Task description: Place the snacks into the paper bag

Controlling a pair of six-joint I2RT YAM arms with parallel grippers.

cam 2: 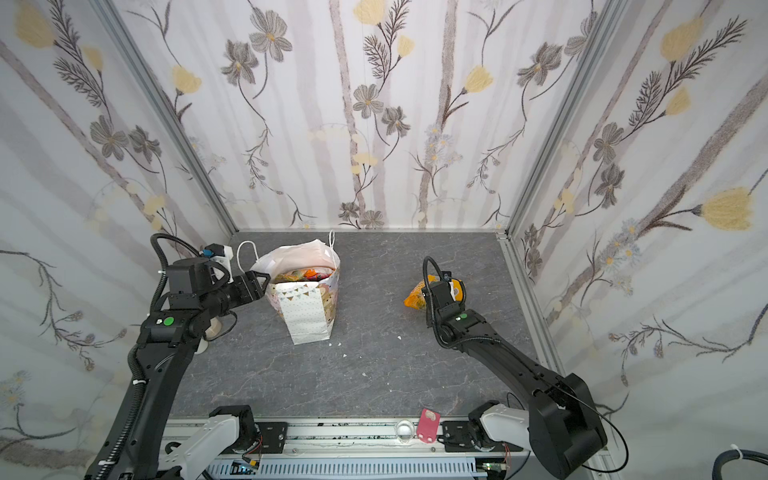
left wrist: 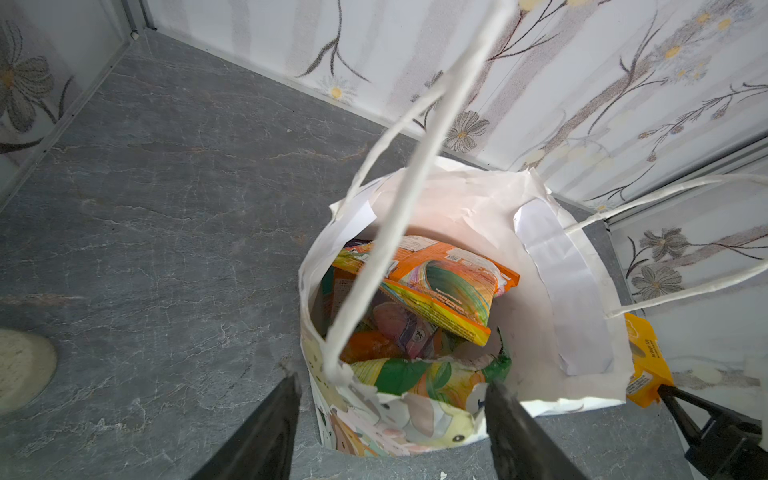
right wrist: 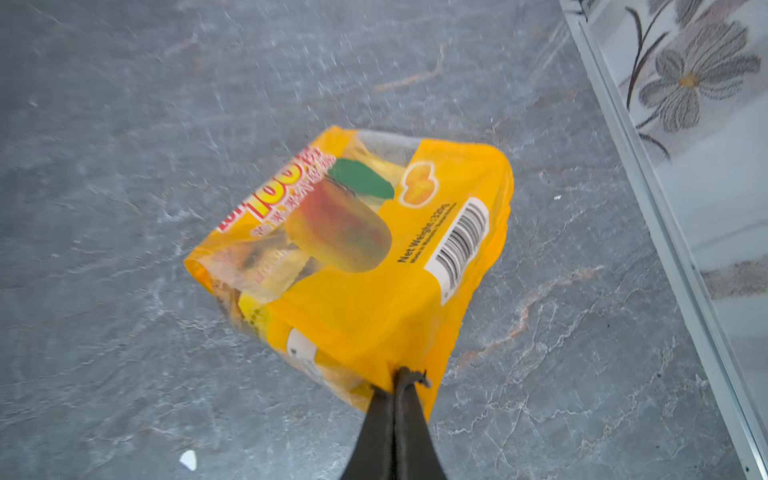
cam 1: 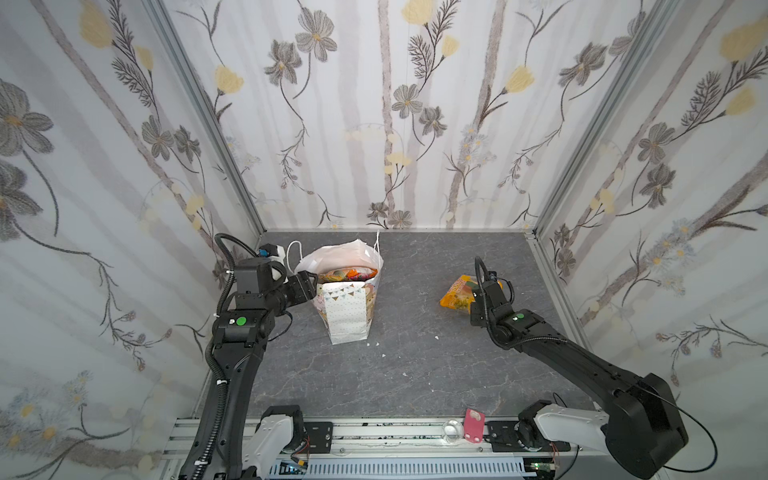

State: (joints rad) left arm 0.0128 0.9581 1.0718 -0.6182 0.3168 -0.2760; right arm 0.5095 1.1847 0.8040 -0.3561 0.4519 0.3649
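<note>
R claw (right wrist: 401, 376) pinching yellow packet (right wrist: 361, 299) edge; L claw (left wrist: 392, 380) half-open astride snack-filled paper bag (left wrist: 573, 291) rim.

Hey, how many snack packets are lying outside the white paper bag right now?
1. A glossy yellow-orange plastic packet on the right of the grey table, its edge pinched in the right hand. Another could hide behind the tall white paper bag.

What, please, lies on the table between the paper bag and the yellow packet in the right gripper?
Nothing: in both top views only bare grey tabletop separates the paper bag from the yellow packet.
</note>
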